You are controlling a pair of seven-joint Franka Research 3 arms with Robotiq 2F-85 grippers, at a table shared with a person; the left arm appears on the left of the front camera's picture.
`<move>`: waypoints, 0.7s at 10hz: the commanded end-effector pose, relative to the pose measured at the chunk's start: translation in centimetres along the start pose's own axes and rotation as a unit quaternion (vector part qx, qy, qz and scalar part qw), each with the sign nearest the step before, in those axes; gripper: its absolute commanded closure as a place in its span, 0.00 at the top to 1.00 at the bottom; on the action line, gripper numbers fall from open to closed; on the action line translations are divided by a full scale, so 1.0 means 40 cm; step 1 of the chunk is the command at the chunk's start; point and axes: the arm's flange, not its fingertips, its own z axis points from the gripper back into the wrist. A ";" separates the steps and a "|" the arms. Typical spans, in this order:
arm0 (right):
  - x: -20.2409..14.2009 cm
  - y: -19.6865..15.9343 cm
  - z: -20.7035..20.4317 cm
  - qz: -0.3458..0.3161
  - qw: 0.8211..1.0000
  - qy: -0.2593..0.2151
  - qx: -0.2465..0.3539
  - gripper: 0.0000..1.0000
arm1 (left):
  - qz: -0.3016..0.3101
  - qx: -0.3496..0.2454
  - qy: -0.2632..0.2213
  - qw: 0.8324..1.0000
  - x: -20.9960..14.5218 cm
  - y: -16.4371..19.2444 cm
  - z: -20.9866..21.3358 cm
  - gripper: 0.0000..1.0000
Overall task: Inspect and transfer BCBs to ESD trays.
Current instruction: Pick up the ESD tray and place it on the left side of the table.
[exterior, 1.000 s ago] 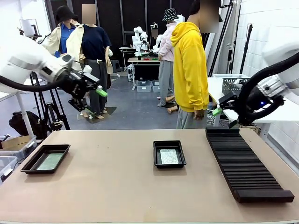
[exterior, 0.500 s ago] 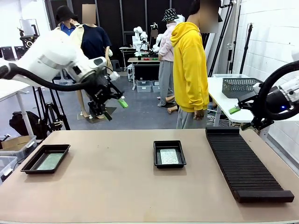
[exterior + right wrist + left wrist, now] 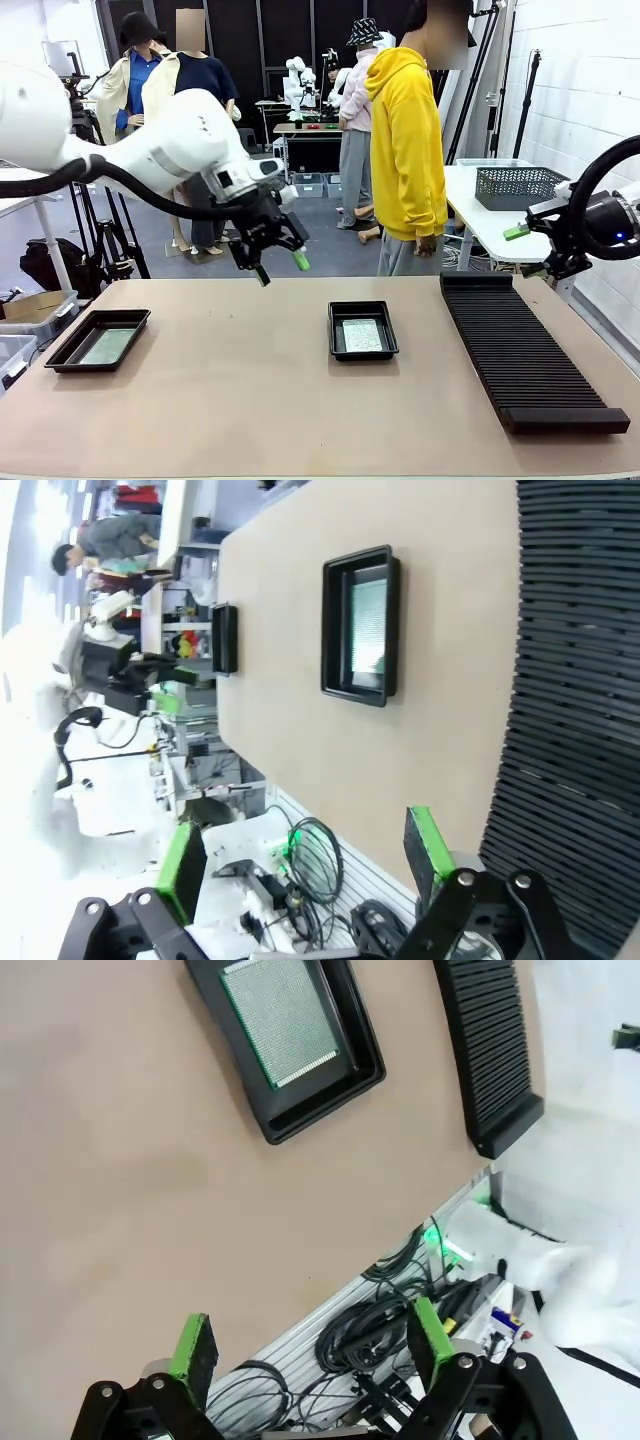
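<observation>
Two shallow black trays (image 3: 363, 330), flat green boards (image 3: 362, 335)

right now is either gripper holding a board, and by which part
Nothing is held. The left gripper hangs open above the table, and the right gripper is open too. A board lies in the middle tray.

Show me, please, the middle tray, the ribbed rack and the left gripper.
Middle tray (image 3: 335, 345): front view, left rim.
Ribbed rack (image 3: 520, 355): front view, slotted top.
Left gripper (image 3: 279, 267): front view, between its fingertips.
</observation>
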 end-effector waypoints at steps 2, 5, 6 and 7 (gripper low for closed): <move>0.023 -0.046 0.034 0.006 0.999 0.010 0.052 1.00 | 0.010 0.045 0.014 0.999 0.042 -0.073 -0.069 1.00; 0.004 -0.035 0.023 -0.001 1.000 0.005 0.029 1.00 | 0.040 0.071 0.011 0.997 0.076 -0.084 -0.168 1.00; 0.004 -0.035 0.023 -0.001 1.000 0.005 0.029 1.00 | 0.061 0.085 -0.016 0.994 0.081 -0.092 -0.201 1.00; 0.004 -0.035 0.023 -0.001 1.000 0.005 0.029 1.00 | 0.084 0.089 -0.045 0.991 0.099 -0.093 -0.225 1.00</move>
